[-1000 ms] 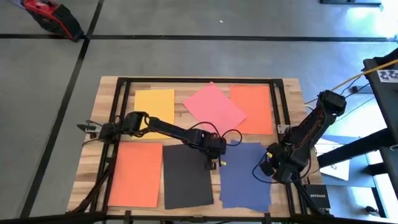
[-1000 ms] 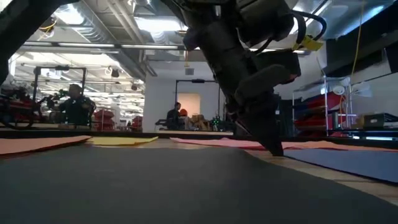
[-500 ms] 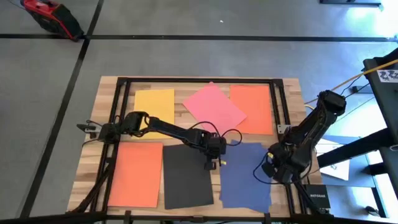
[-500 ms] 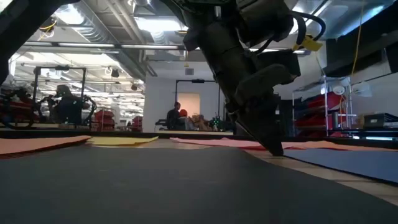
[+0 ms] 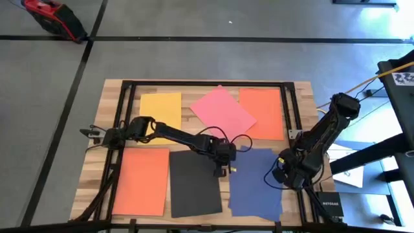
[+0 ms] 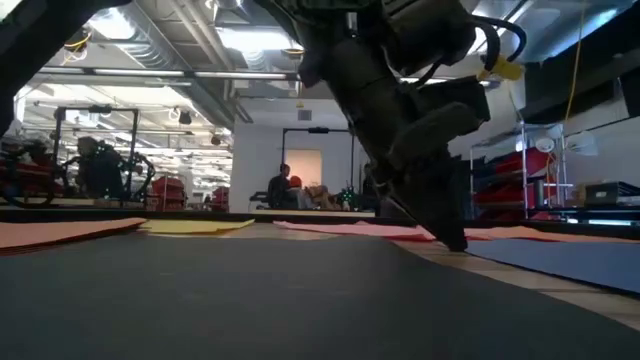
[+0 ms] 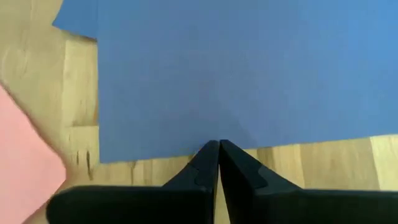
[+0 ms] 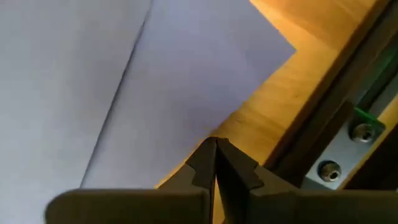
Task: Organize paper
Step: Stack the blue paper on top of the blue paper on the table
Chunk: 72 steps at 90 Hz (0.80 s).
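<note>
Little has moved beyond the left pincer (image 5: 222, 169) edging sideways, fingers together, tips pressed at the near edge of the dark blue rectangular paper sheet (image 5: 255, 182), likely to slide it square on the pale wooden tabletop (image 5: 187, 111), while the right pincer (image 8: 216, 147), also closed, waits at that sheet's other side.

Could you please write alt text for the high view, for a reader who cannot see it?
Seen from above, six paper sheets lie on a wooden table: yellow, pink and orange at the back, orange, black and dark blue in front. The left gripper sits low between the black and blue sheets; the right gripper is by the blue sheet's right edge.
</note>
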{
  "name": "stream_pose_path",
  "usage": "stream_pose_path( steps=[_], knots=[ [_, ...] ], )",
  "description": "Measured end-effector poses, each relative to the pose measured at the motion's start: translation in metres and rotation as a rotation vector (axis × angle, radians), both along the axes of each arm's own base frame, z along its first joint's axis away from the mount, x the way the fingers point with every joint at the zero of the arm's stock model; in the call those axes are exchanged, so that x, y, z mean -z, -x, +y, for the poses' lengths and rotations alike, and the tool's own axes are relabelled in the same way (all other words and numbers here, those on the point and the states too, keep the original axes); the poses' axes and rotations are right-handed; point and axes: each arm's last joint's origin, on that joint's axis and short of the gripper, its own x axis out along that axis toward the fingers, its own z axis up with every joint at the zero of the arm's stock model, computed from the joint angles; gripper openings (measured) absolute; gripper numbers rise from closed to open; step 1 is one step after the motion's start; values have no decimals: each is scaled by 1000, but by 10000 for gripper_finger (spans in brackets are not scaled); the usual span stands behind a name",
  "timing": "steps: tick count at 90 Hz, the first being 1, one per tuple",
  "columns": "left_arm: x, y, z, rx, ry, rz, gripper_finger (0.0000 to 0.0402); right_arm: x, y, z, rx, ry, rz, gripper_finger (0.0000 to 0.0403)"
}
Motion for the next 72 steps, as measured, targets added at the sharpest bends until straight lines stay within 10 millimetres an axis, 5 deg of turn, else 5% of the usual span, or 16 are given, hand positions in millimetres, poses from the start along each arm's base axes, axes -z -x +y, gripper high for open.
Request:
stream_pose_path(
  steps=[72],
  knots=[
    [-2,-14,3,28,32,-153,0,1,-15,-10,-49,-7,4,0]
  ],
)
